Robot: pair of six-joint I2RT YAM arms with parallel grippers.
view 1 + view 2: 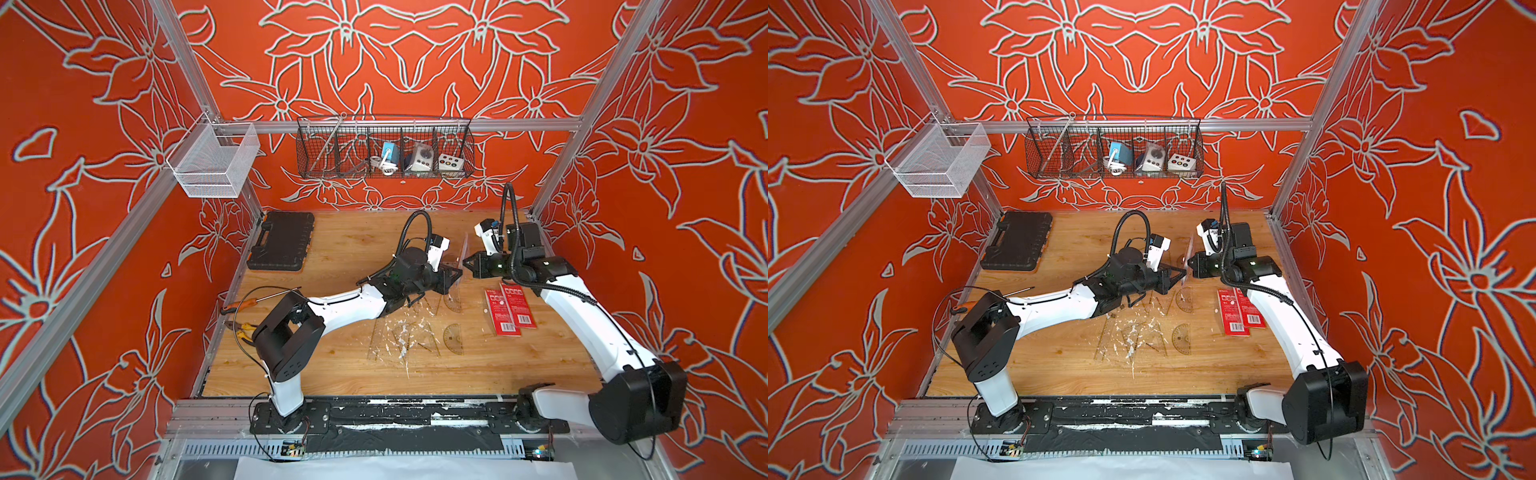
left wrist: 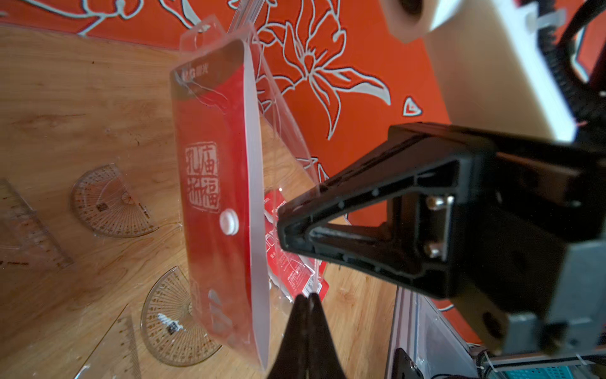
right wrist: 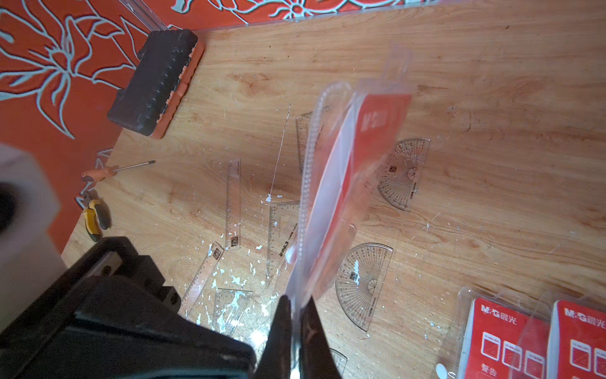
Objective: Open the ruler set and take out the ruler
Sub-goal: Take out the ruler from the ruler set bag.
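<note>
The ruler set [image 1: 464,249], a clear pouch with a red card [image 2: 213,197] inside, hangs on edge above the middle of the table between both grippers. My left gripper [image 2: 308,297] is shut on a clear layer of the pouch that stands apart from the red card. My right gripper [image 3: 296,300] is shut on the pouch's lower edge, and its tip [image 2: 282,229] meets the card side. In both top views the two grippers [image 1: 457,272] [image 1: 1190,264] face each other tip to tip. I cannot tell whether a ruler is inside. A clear straight ruler [image 3: 233,203] lies on the table.
Clear protractors [image 3: 405,174] [image 3: 364,282] and set squares [image 3: 282,229] lie under the pouch. Two more red packs [image 1: 509,309] lie to the right. A black tool case [image 1: 282,241], a screwdriver [image 1: 257,297] and pliers [image 1: 243,328] sit at the left.
</note>
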